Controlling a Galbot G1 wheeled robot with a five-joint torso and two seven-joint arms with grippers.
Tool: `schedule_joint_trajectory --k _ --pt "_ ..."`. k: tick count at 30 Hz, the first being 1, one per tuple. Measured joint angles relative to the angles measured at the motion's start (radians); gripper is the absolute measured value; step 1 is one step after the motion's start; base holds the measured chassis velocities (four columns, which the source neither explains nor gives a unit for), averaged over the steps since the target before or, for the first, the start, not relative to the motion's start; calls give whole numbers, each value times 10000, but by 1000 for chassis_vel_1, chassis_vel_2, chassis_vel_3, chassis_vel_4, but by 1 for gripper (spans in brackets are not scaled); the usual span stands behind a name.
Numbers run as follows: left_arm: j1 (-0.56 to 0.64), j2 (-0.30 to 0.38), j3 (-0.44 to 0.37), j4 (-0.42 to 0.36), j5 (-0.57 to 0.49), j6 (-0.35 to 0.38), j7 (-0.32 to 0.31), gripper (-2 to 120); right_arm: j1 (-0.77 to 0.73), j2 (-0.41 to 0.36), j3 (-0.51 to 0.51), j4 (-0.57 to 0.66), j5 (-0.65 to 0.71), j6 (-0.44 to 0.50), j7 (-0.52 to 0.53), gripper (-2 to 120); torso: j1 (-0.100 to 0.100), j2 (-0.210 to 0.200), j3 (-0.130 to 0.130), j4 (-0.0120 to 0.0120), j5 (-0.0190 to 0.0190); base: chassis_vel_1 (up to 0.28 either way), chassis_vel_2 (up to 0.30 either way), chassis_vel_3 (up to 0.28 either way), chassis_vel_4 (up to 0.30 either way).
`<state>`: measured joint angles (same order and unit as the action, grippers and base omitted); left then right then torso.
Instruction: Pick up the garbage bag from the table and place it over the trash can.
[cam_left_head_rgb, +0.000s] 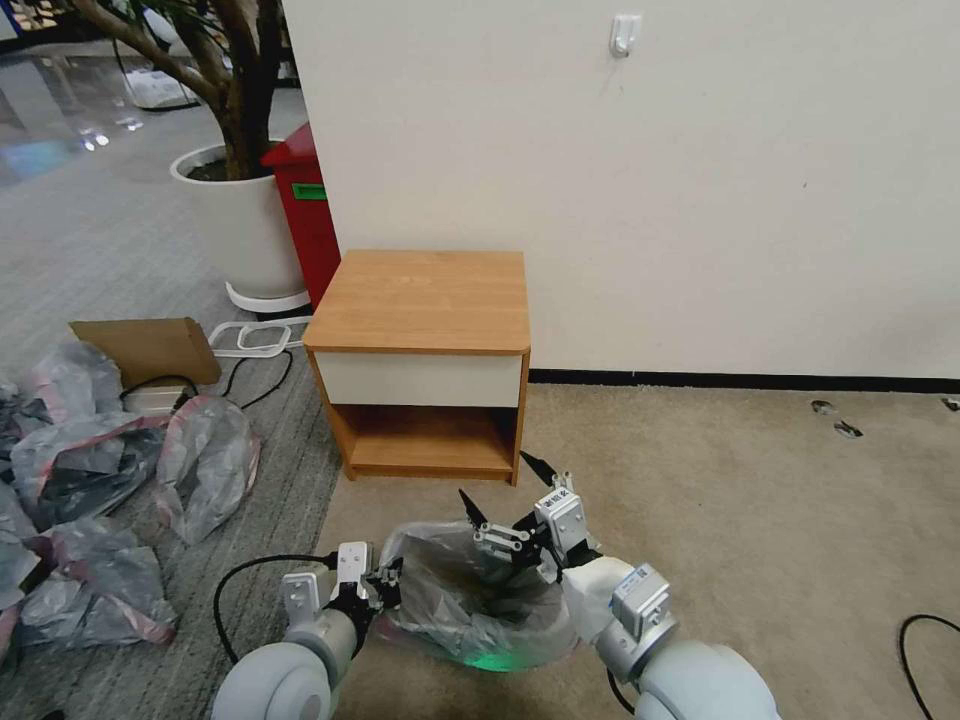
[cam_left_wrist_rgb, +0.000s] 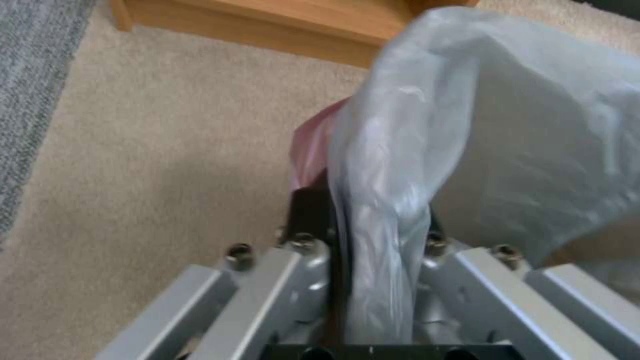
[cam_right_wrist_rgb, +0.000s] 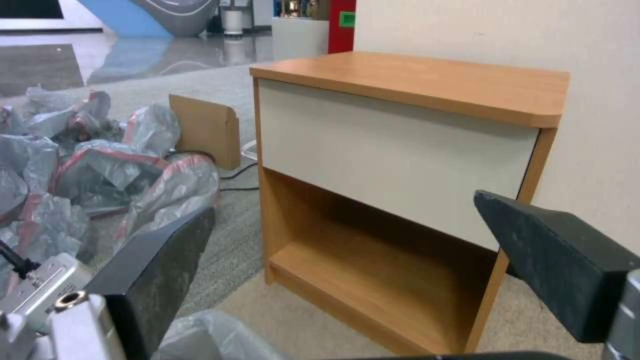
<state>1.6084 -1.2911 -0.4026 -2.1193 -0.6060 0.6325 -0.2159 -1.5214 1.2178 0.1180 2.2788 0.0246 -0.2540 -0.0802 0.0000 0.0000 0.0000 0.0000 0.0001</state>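
Note:
The garbage bag (cam_left_head_rgb: 470, 600) is spread open low on the carpet in front of the table (cam_left_head_rgb: 425, 300), draped over a form that it covers; the trash can is hidden under it. My left gripper (cam_left_head_rgb: 385, 585) is shut on the bag's near-left rim. The left wrist view shows grey plastic (cam_left_wrist_rgb: 500, 125) with its pink band bunched between the left gripper's (cam_left_wrist_rgb: 363, 210) fingers. My right gripper (cam_left_head_rgb: 497, 478) hovers open over the bag's far side, holding nothing. In the right wrist view its dark fingers (cam_right_wrist_rgb: 160, 260) frame the table (cam_right_wrist_rgb: 413, 85), with the bag (cam_right_wrist_rgb: 207, 335) just below.
A heap of similar grey-and-pink bags (cam_left_head_rgb: 90, 470) lies on the floor at the left, beside a cardboard piece (cam_left_head_rgb: 150, 350). A red bin (cam_left_head_rgb: 305, 210) and a white planter (cam_left_head_rgb: 235, 225) stand behind. A black cable (cam_left_head_rgb: 250, 575) trails near my left arm. Open carpet lies to the right.

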Motion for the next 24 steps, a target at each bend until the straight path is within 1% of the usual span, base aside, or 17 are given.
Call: schedule_joint_trajectory --k 3,5,8,9,10,12,14,15,16,17,18,19,20,21,22,23,24 --pt "20 -38 -2 87 -11 -22 -28 31 82 -1 -19 -63 10 15 -1 100 0 0 0 -1 0 0 0 0 0" --pt "29 -44 -6 99 -17 -28 -45 35 100 -5 -18 -75 12 15 -1 100 0 0 0 0 0 0 0 0 0" --pt "105 -64 -45 106 -34 -94 -144 49 166 -25 -13 -125 27 15 0 100 0 0 0 0 1 0 0 0 0" --pt "105 -64 -45 106 -34 -94 -144 49 166 -25 -13 -125 27 15 0 100 0 0 0 0 1 0 0 0 0" --pt "128 -64 -47 56 -37 -94 -181 56 184 -29 -12 -129 30 15 0 100 0 0 0 0 -1 0 0 0 0" --pt "146 -61 -60 -57 -36 -106 -250 64 195 -22 0 -144 31 15 22 100 0 0 0 0 -2 0 0 0 0" --pt "171 -65 -97 -193 11 -232 -305 69 199 12 15 -205 32 109 232 100 0 0 0 -1 -3 0 0 0 0" --pt "208 -68 -155 -324 135 -466 -306 74 194 75 28 -280 34 262 585 100 0 0 0 0 -2 0 0 0 0" --pt "246 -65 -220 -408 389 -793 -191 78 165 156 70 -349 35 380 950 100 0 0 0 0 -1 0 0 0 0" --pt "324 -29 -319 -437 993 -1522 146 83 78 286 196 -430 35 513 1411 100 0 0 0 0 -1 0 0 0 0" --pt "324 -29 -319 -437 993 -1522 146 83 78 286 196 -430 35 513 1411 100 0 0 0 0 -1 0 0 0 0" --pt "425 27 -440 -398 1734 -2524 557 90 -99 490 474 -479 24 662 1861 100 0 0 0 2 0 0 0 0 0" --pt "480 57 -520 -335 2155 -3199 740 93 -240 598 666 -482 7 747 2059 100 0 0 0 -1 0 0 0 0 0" --pt "604 110 -693 -153 2857 -4738 1007 97 -603 769 1184 -483 -64 978 2366 100 0 0 0 0 -2 0 0 0 0" --pt "604 110 -693 -153 2857 -4738 1007 97 -603 769 1184 -483 -64 978 2366 100 0 0 0 0 -2 0 0 0 0" --pt "741 148 -913 16 3310 -6066 1247 99 -933 871 1662 -501 -110 1303 2561 100 0 0 0 -3 -2 0 0 0 0" --pt "834 163 -1085 61 3548 -6684 1380 99 -1188 927 2015 -554 -120 1613 2701 100 0 0 0 -1 -4 0 0 0 0"
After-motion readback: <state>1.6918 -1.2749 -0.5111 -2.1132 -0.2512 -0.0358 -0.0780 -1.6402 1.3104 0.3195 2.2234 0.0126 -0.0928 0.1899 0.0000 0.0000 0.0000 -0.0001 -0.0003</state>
